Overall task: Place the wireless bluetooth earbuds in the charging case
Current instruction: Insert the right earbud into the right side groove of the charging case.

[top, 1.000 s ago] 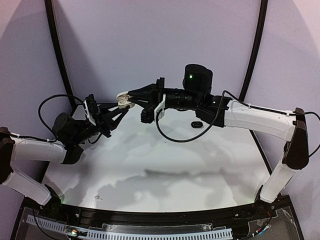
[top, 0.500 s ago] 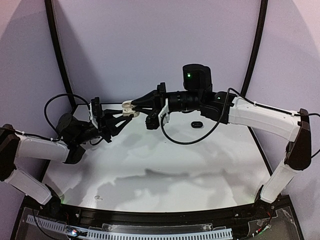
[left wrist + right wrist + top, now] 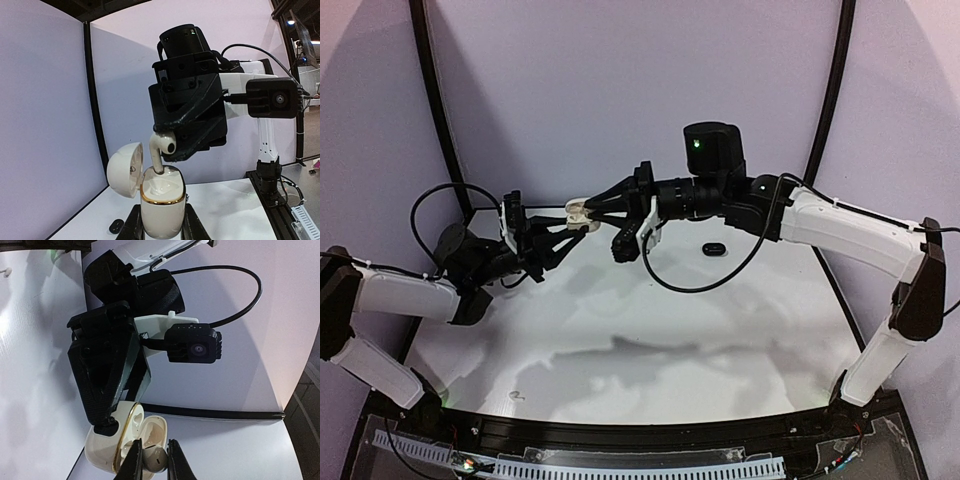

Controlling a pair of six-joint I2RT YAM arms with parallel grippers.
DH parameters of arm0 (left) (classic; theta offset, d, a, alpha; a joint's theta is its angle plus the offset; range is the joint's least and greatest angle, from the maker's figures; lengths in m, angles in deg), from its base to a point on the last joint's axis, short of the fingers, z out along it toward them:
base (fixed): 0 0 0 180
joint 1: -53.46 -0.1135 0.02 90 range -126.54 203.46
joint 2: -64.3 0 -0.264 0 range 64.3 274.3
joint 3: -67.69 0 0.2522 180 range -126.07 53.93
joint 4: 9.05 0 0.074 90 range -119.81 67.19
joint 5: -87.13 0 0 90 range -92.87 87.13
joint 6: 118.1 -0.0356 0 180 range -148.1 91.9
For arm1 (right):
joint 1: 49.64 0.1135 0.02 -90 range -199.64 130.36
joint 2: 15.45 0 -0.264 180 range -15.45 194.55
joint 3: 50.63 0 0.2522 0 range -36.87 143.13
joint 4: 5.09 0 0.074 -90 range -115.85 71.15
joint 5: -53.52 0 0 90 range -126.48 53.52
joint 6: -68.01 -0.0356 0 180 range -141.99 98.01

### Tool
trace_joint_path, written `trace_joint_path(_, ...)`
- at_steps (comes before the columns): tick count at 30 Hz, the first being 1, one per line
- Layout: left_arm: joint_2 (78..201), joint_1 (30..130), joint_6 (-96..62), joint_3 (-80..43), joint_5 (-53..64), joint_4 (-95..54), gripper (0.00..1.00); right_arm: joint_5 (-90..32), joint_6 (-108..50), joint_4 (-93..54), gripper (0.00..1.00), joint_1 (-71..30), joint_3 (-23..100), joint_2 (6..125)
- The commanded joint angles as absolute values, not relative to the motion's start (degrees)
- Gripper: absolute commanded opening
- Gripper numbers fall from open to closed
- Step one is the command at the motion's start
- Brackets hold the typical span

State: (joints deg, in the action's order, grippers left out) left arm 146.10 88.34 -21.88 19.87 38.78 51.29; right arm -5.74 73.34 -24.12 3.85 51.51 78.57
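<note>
My left gripper [image 3: 161, 221] is shut on a white charging case [image 3: 160, 210] with a gold rim, held upright above the table with its lid [image 3: 125, 170] swung open to the left. My right gripper [image 3: 152, 461] is shut on a white earbud [image 3: 155, 460]. In the left wrist view the earbud [image 3: 162, 149] stands with the tip of its stem in the case's back left slot and its head still above the rim. From above, the two grippers meet at the case [image 3: 578, 212], left gripper [image 3: 560, 228] below, right gripper [image 3: 588, 208] coming from the right.
A small black oval object [image 3: 713, 248] lies on the white table behind the right arm, also seen low in the left wrist view [image 3: 116, 226]. A tiny white piece [image 3: 517, 396] lies near the front left edge. A black cable [image 3: 690, 280] hangs under the right wrist.
Over the second both grippers shifted slightly right and the left arm reached further in, bringing earbud and case together. In the last half second almost nothing moved.
</note>
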Motion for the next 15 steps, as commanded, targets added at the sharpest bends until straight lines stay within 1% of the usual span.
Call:
trace_joint_path(1, 145.34, 88.44, -21.92, 18.42, 42.24, 68.41, 0.01, -8.64, 75.07, -26.87, 0.00, 3.26, 54.55, 79.40)
trace_joint_path(8, 145.09, 88.44, -22.15, 18.62, 41.85, 68.91, 0.01, -7.71, 73.57, -24.41, 0.00, 3.09, 52.97, 79.56)
trace_joint_path(15, 145.31, 88.38, -22.50, 18.56, 41.30, 69.42, 0.01, -6.52, 72.15, -25.40, 0.00, 2.96, 52.67, 79.64)
